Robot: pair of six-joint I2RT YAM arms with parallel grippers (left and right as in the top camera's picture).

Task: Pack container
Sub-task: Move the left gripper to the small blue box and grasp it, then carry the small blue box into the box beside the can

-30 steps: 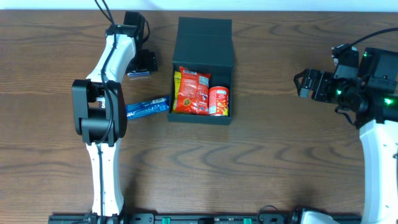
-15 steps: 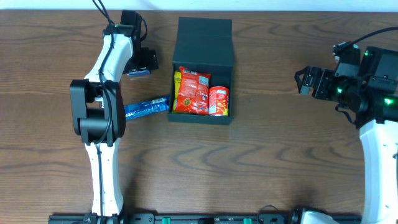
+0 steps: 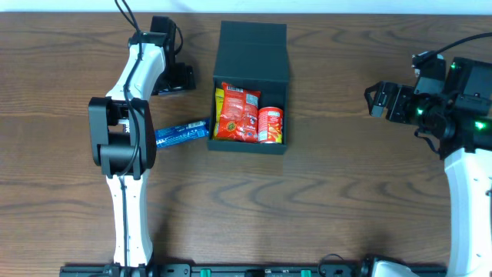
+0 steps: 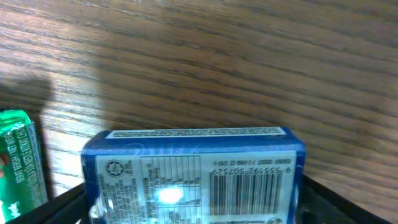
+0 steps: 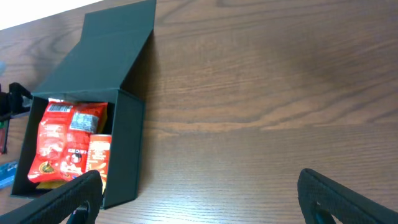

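The container, a dark charcoal-teal box, stands at the table's middle back with its flap lid open to the rear. It holds a red snack packet, a red can and a yellow packet at the left wall. It also shows in the right wrist view. My left gripper is left of the box, closing on a blue packet with a barcode, low over the table. My right gripper is open and empty, far right of the box; it also shows in the right wrist view.
A second blue packet lies on the table by the box's front left corner, beside the left arm. A green packet lies just left of the barcoded packet. Wooden table all around.
My left gripper has shifted slightly down and drawn in around the blue packet. The right arm has barely moved.
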